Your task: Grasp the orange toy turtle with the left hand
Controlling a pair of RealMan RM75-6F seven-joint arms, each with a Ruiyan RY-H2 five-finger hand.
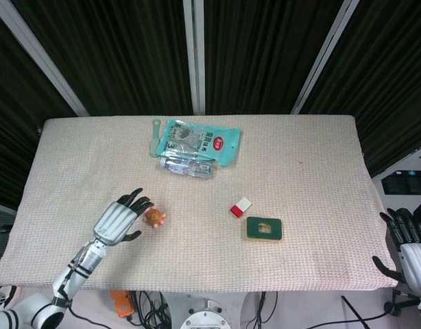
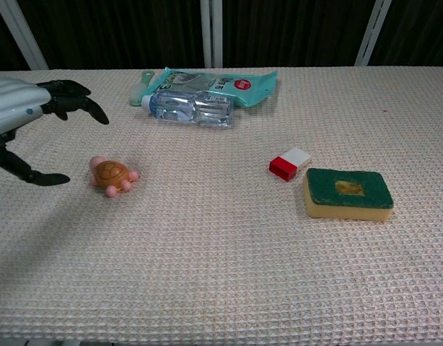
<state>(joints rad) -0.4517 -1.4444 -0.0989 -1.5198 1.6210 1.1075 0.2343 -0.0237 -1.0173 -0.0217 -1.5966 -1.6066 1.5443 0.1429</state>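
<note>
The orange toy turtle (image 1: 154, 216) (image 2: 112, 175) with pink feet lies on the woven table cover, left of centre. My left hand (image 1: 118, 218) (image 2: 23, 119) hovers just to its left, open, fingers spread toward the turtle without touching it. My right hand (image 1: 411, 245) hangs open off the table's right front corner, seen only in the head view.
A clear water bottle (image 2: 190, 108) lies at the back in front of a teal wipes packet (image 2: 221, 83), with a green comb (image 2: 139, 87) beside them. A red and white block (image 2: 289, 163) and a green-topped sponge (image 2: 348, 192) sit right of centre.
</note>
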